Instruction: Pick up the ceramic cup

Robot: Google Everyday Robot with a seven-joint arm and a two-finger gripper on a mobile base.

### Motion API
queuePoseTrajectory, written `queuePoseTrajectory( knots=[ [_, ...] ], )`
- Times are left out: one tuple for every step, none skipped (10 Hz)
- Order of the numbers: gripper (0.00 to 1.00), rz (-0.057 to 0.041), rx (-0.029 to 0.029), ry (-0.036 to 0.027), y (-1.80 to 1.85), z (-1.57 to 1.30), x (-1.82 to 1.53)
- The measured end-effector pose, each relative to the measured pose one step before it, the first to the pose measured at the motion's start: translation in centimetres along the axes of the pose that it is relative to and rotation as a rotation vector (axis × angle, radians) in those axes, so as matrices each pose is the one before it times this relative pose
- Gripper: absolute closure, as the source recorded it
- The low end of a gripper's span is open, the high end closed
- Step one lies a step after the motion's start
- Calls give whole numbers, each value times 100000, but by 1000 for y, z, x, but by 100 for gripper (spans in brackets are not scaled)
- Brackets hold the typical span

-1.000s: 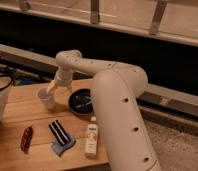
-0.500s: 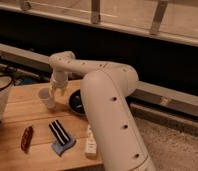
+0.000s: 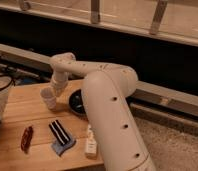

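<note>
3 small items lie nearest on the wooden desk: a reddish-brown packet, a striped black-and-white object on a blue cloth, and a pale bottle lying flat. Beyond them stands the ceramic cup, upright, just left of the dark bowl. The end effector sits at the cup's upper right rim; whether it is clenched on the cup I cannot tell. Judging from this, a good pick needs a firm hold on the rim, then a straight vertical lift, keeping the cup level and clear of the bowl.
</note>
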Motion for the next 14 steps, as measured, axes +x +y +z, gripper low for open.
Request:
queuePoseTrajectory(
  knots=[
    [99,-460,24,-1242,-18,-1563,-77],
    [99,-801,-259,-1163,239,-1500,-78],
    [99,-1481,-535,-1477,538,-1487,-95],
    [99,-1658,990,-1513,312,-840,-91],
    [99,-737,1185,-1404,293,-762,-184],
    [99,-861,925,-1459,300,-905,-196],
    [99,-564,-32,-1379,41,-710,-247],
    [99,-378,57,-749,-118,-194,-31],
    [99,-947,76,-843,298,-177,-56],
    [99,-888,-53,-830,452,-391,-142],
    [99,-365,-98,-245,290,-175,-91],
    [99,47,15,-283,53,-231,-93],
    [99,-231,165,-350,-21,-191,0],
    [99,-153,-3,-559,-17,-229,-59]
  ],
)
